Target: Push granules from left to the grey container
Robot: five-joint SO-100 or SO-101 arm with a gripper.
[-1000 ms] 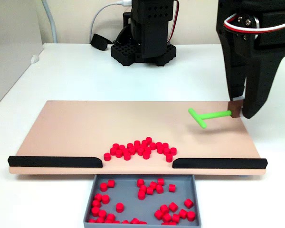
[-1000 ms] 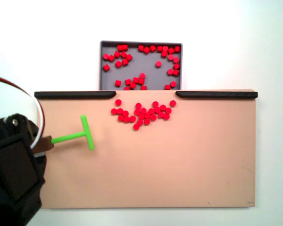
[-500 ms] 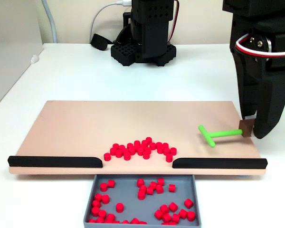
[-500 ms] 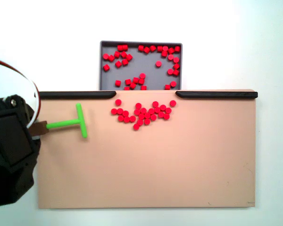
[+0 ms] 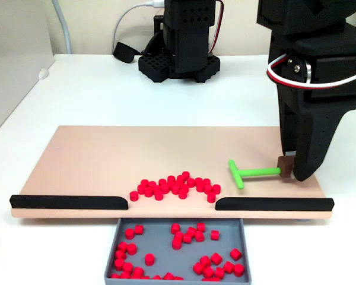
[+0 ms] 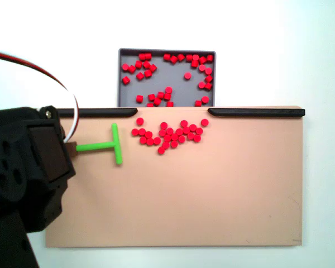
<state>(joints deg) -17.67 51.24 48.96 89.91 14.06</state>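
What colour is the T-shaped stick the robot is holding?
Bright green. The T-shaped stick shows best in the fixed view from above.

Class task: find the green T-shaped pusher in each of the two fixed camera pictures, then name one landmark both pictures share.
A fixed view, from the front: green pusher right of centre, on the beige board.
A fixed view, from above: it lies left of centre.
Shared landmark: the grey container beyond the board's gap.

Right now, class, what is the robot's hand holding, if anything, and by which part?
The hand holds the green T-shaped pusher by the small brown block at the end of its stem, opposite the crossbar.
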